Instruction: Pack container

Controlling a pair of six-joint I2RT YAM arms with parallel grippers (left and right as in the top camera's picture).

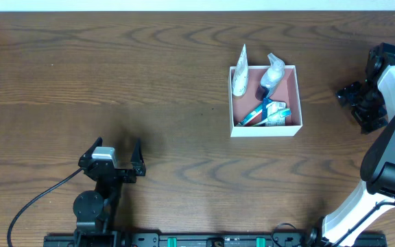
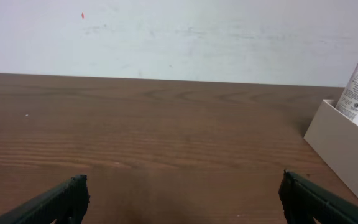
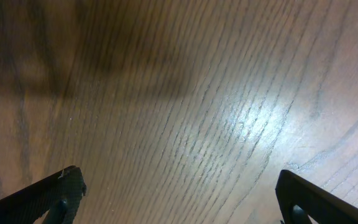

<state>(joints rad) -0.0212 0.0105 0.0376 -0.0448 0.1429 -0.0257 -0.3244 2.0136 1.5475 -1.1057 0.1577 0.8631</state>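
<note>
My left gripper (image 1: pixel 114 154) and right gripper (image 1: pixel 353 108) both gape empty, clear of the container (image 1: pixel 266 130) toward the far-right corner. With toiletries (image 1: pixel 240 79) inside, packing looks finished.

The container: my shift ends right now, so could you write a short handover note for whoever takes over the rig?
Left hand: open, empty, at the table's near left, well away from the container.
Right hand: open, empty, over bare wood to the right of the container.
Container: right of centre, holding a white tube, a small bottle and a blue-and-white pack.
Done: those items are in.
Left: probably nothing more to pack; overhead shows no loose toiletries on the table. The tube pokes out over the rim, so maybe check its seating.
</note>
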